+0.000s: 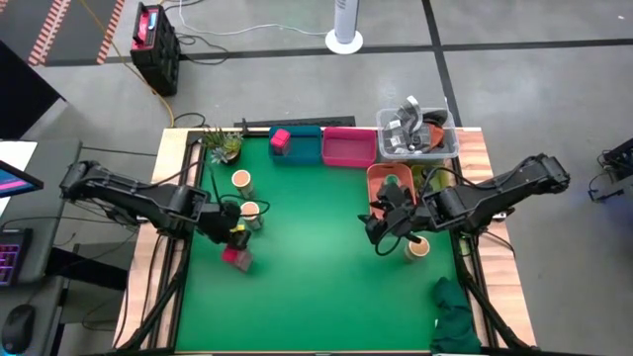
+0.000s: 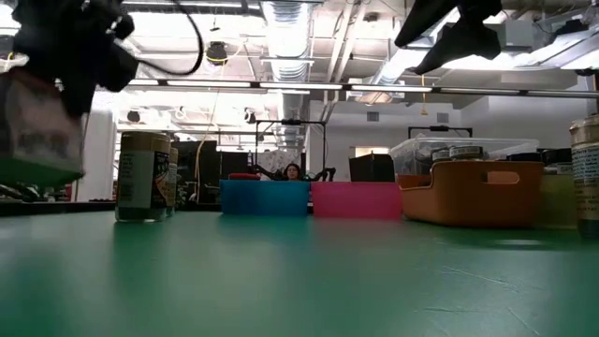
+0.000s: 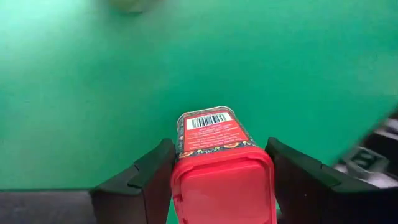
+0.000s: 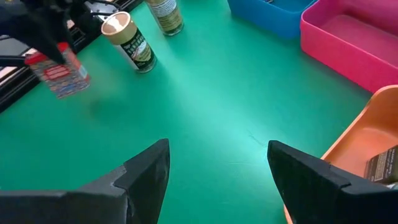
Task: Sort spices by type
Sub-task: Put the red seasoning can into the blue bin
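My left gripper (image 1: 233, 239) is over the table's left part, shut on a pink-red boxy tin (image 1: 237, 258), which the right wrist view also shows (image 4: 59, 73). Two round tan-topped jars (image 1: 242, 180) (image 1: 250, 211) stand on their bases just beyond it. My right gripper (image 1: 380, 229) (image 4: 214, 180) hangs open above the mat, right of centre, touching nothing. A third tan-topped jar (image 1: 418, 247) stands close beside it. Another pink-red tin (image 1: 280, 139) lies in the blue bin (image 1: 305, 150). A dark green-topped jar (image 1: 393, 181) sits in the orange bin (image 1: 380, 176). My left gripper pinches the tin between its two fingers (image 3: 152, 177) at the red cap end (image 3: 221, 180). The fingers come from above, slanting down. The tin is lifted clear of the mat and hangs tilted below the fingers, its barcode end (image 3: 208, 120) lowest.
A pink bin (image 1: 348, 148) stands by the blue one at the far edge. A clear tub of grey parts (image 1: 415, 131) sits at the far right corner, a small plant (image 1: 223, 146) at the far left, and a dark green cloth (image 1: 455, 314) at the near right. Open green mat (image 1: 316, 277) lies between the arms.
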Action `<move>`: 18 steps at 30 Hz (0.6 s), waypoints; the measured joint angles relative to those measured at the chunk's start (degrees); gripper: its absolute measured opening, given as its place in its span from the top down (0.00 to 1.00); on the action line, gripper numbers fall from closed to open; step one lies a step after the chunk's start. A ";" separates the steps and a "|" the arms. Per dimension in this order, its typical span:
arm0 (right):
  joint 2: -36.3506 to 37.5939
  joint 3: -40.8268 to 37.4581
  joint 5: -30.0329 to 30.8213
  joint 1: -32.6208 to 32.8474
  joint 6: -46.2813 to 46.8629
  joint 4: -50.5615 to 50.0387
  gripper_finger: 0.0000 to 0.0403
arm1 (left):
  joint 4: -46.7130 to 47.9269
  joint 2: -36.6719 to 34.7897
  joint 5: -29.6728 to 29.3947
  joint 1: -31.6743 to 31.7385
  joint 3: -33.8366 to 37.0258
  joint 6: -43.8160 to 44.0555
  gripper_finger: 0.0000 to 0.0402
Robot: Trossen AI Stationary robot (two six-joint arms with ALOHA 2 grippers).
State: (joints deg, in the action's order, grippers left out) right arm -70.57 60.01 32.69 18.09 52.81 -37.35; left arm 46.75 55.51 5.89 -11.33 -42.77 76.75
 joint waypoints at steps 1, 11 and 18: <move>0.00 0.00 0.02 -0.14 0.18 0.03 0.26 | -1.22 0.00 -0.05 -0.26 -0.51 0.66 0.46; 0.00 0.00 0.46 -1.09 0.68 1.03 0.26 | -1.60 0.00 -6.15 2.57 -8.06 -1.58 0.46; 0.00 0.00 0.44 -2.22 -2.23 3.75 0.26 | -4.55 3.00 -8.92 8.13 -10.52 -7.49 0.46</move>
State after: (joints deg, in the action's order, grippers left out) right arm -70.57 60.01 33.12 15.86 50.58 -33.61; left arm 42.19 58.51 -3.03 -3.21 -53.30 69.27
